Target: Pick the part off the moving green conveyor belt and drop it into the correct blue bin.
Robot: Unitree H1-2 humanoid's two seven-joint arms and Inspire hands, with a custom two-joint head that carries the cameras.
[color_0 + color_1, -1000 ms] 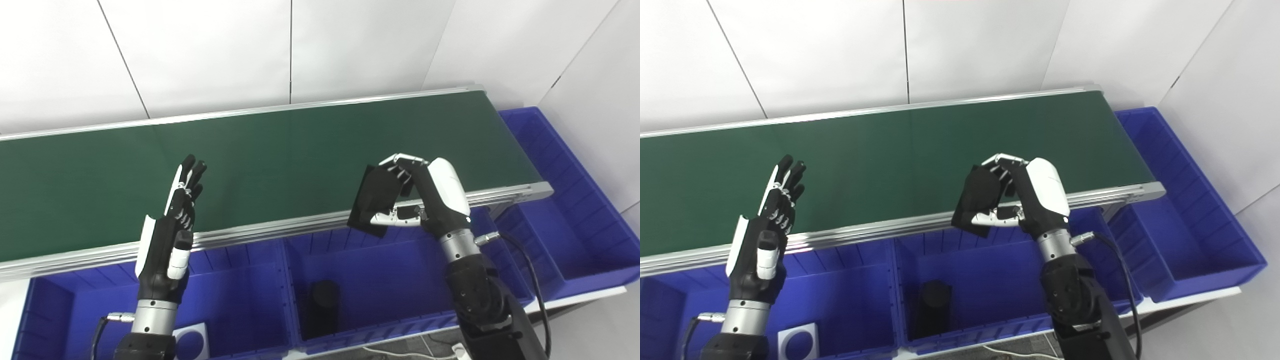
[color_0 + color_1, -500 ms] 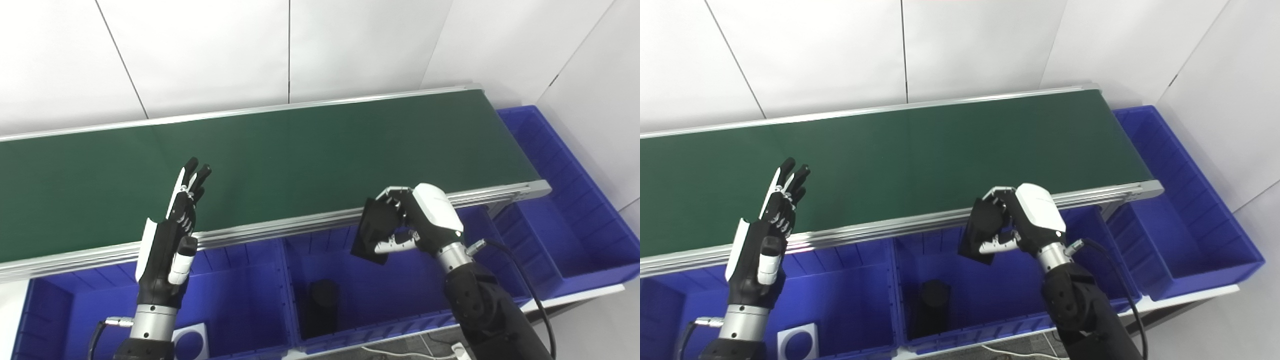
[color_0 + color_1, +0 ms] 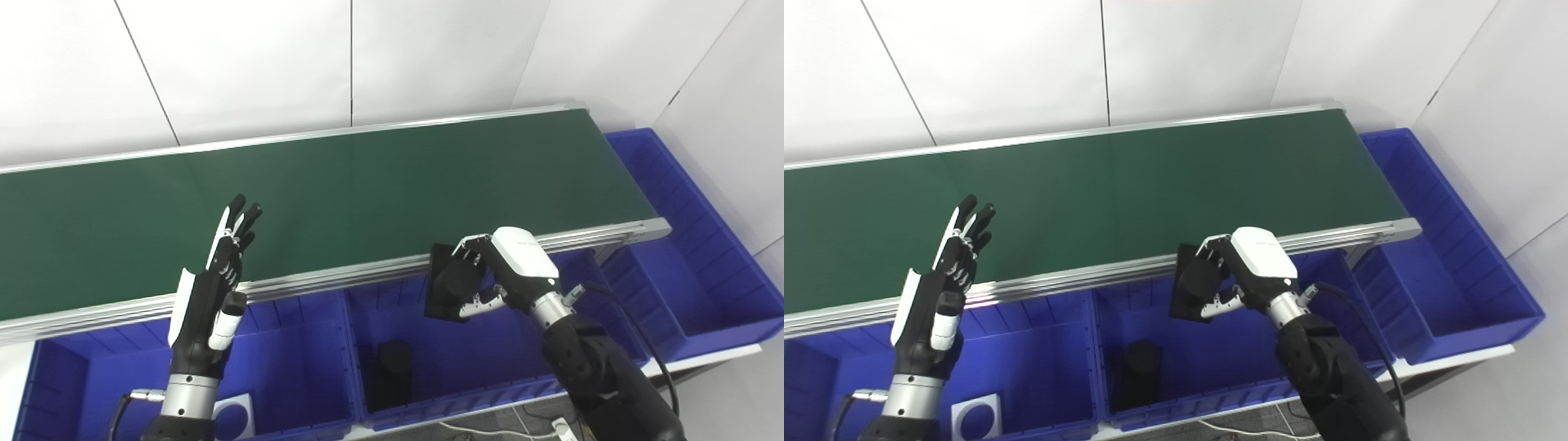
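Observation:
My right hand (image 3: 502,272) is shut on a black part (image 3: 446,288), a flat plate with a round boss, held upright above the middle blue bin (image 3: 490,361) just in front of the conveyor's near rail. A similar black part (image 3: 395,367) lies inside that same bin. My left hand (image 3: 211,288) is open, fingers pointing up, above the near rail of the green conveyor belt (image 3: 343,190), holding nothing. The belt itself carries no part.
The left blue bin (image 3: 288,380) holds a white plate with a round hole (image 3: 233,419). A long blue bin (image 3: 692,257) stands at the belt's right end. White walls rise behind the conveyor.
My right hand has carried the black part off the belt edge, down and toward me, over the middle bin. The left hand has barely moved.

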